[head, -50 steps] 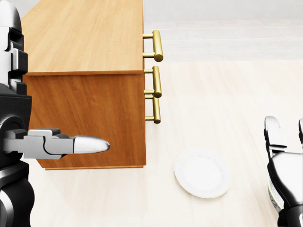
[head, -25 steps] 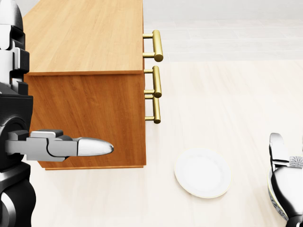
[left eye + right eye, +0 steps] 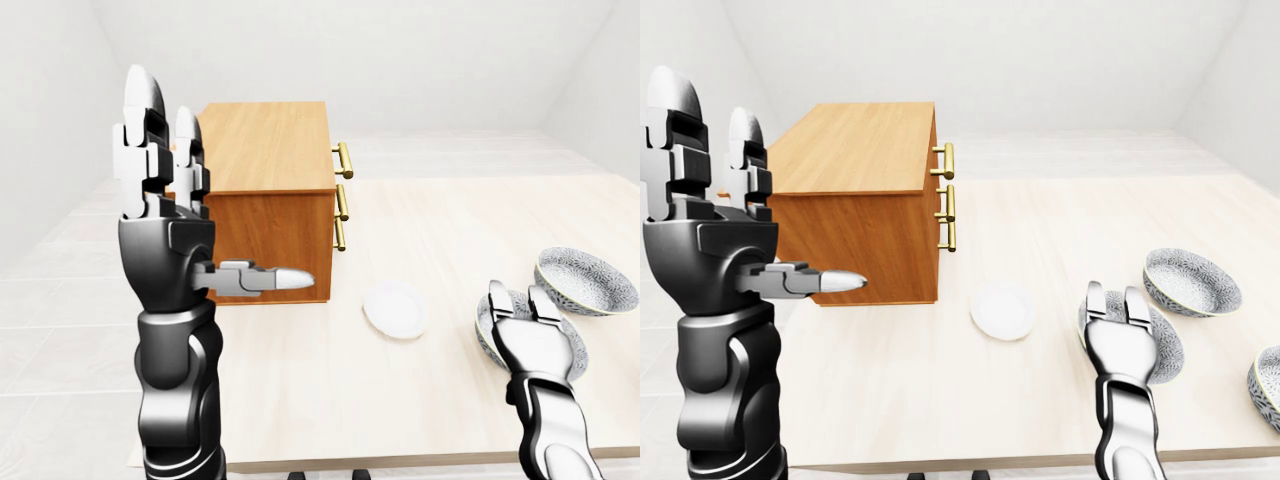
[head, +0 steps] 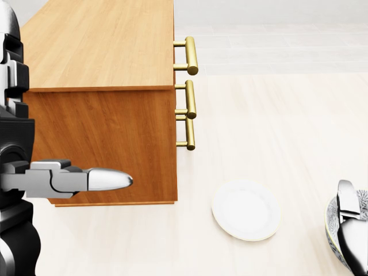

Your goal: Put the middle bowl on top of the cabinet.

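Three patterned bowls are spotted on the table (image 3: 1040,230): the bowl (image 3: 1170,350) nearest the white plate (image 3: 395,308) is half covered by the right hand (image 3: 1122,340), fingers held straight and parted, nothing gripped. A second bowl (image 3: 1192,282) is seen above it, a third bowl (image 3: 1270,385) at the right edge. The left hand (image 3: 165,210) is raised beside the wooden cabinet (image 3: 265,150), fingers upright and spread.

We are tallying the stock as follows. We are counting one table (image 3: 450,215); one wooden cabinet (image 4: 103,46); three brass handles (image 4: 191,56), (image 4: 190,99), (image 4: 190,133); one white plate (image 4: 246,210); three patterned bowls (image 3: 1170,350), (image 3: 1192,282), (image 3: 1268,388); two hands of our own: left hand (image 3: 165,240), right hand (image 3: 535,345).
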